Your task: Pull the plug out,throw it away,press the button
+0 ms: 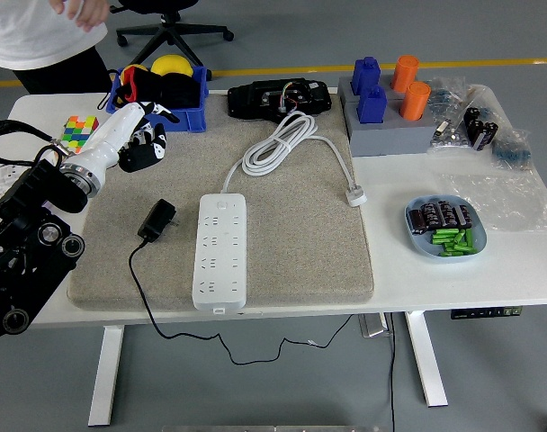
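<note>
A single view, the head view, is given, so no part of the scene is shared with a second camera. It looks from high on the robot's side, facing forward and steeply down over the counter (525, 270). The counter's near edge runs across the lower part of the frame, with its legs and grey floor below it; its far edge lies near the top, with more floor and a yellow floor line (282, 68) beyond. The camera stands far enough back to take in almost the full width of the counter. The left arm enters from the left edge, large and close to the lens.
</note>
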Available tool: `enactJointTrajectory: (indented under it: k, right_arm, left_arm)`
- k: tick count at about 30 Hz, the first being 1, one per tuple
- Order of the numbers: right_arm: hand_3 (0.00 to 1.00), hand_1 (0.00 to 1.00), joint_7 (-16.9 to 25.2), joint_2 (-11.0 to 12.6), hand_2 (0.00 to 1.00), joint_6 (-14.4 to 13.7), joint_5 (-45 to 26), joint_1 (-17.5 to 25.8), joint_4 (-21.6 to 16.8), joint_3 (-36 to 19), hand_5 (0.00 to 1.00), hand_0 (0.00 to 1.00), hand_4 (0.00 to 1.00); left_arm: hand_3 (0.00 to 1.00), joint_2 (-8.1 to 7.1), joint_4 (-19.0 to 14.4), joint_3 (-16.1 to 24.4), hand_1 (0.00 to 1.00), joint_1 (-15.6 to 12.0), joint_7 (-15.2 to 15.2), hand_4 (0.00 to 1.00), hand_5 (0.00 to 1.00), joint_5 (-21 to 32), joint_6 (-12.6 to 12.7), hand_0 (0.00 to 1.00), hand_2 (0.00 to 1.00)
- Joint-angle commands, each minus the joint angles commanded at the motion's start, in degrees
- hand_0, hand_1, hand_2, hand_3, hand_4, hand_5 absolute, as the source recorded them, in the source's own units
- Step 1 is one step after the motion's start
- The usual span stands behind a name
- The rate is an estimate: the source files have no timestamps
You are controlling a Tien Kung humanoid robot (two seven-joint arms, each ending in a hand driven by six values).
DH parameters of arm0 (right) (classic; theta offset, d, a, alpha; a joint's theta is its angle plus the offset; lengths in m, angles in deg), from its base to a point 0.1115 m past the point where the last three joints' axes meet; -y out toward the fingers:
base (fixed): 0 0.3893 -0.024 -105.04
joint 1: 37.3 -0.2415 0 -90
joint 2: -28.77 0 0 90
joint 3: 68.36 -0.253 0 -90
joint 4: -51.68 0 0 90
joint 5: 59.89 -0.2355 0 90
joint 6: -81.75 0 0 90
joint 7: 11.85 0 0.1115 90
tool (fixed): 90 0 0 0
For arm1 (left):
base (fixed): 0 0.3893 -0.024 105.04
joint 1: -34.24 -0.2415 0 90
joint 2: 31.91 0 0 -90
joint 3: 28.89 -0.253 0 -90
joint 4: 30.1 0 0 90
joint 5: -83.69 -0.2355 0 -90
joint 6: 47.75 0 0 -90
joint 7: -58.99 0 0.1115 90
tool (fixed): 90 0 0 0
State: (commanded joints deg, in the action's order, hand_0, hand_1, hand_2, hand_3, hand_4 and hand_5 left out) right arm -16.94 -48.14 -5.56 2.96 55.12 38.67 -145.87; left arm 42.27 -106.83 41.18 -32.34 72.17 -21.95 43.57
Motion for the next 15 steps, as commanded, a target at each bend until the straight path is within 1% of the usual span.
enactJointTrajectory:
  k: [3, 5, 6, 8, 10, 11, 12, 15]
  right_arm:
    - [0.632, 0.678, 0.0, 0.1, 0.66, 0.0, 0.1, -0.2, 0.0, -0.1, 0.598, 0.733, 0.744]
    - [0.632, 0.678, 0.0, 0.1, 0.66, 0.0, 0.2, -0.4, -0.1, -0.4, 0.598, 0.733, 0.744]
    - [0.633, 0.678, 0.0, 0.1, 0.66, 0.0, 0.2, -0.4, -0.1, -0.4, 0.597, 0.733, 0.744]
    - [0.633, 0.678, 0.1, 0.2, 0.66, 0.0, 0.2, -0.5, -0.1, -0.4, 0.597, 0.733, 0.744]
    - [0.633, 0.678, 0.1, 0.2, 0.66, -0.1, 0.2, -0.6, -0.1, -0.4, 0.597, 0.733, 0.744]
    - [0.633, 0.678, 0.1, 0.2, 0.66, -0.1, 0.3, -0.7, -0.1, -0.5, 0.597, 0.733, 0.744]
    - [0.633, 0.678, 0.1, 0.2, 0.66, -0.1, 0.3, -0.7, 0.0, -0.5, 0.597, 0.733, 0.744]
    - [0.633, 0.678, 0.1, 0.2, 0.66, -0.1, 0.3, -0.8, -0.1, -0.5, 0.597, 0.733, 0.744]
  left_arm:
    - [0.775, 0.56, -0.3, 4.5, 0.698, -3.1, -1.3, 0.682, 0.013, -1.1, 1.2, 0.694, 0.675]
    - [0.775, 0.87, -0.4, 7.1, 0.698, -5.2, -2.8, 0.682, 0.013, -0.6, 2.7, 0.694, 0.675]
    - [0.818, 0.96, -0.4, 8.4, 0.844, -6.1, -3.5, 0.711, 0.123, -0.3, 3.3, 0.849, 0.802]
    - [0.818, 1.06, -0.4, 10.0, 0.844, -7.1, -4.1, 0.711, 0.123, 0.0, 4.0, 0.849, 0.802]
    - [0.818, 1.13, -0.3, 10.8, 0.844, -7.6, -4.3, 0.711, 0.123, 0.2, 4.2, 0.849, 0.802]
    - [0.818, 1.27, -0.2, 11.9, 0.844, -8.0, -4.2, 0.711, 0.123, 0.4, 4.1, 0.849, 0.802]
    - [0.83, 1.37, -0.1, 12.5, 0.868, -8.3, -4.0, 0.726, 0.175, 0.4, 4.1, 0.866, 0.816]
    - [0.83, 1.6, 0.1, 13.5, 0.868, -8.8, -3.4, 0.726, 0.175, 0.6, 3.7, 0.866, 0.816]
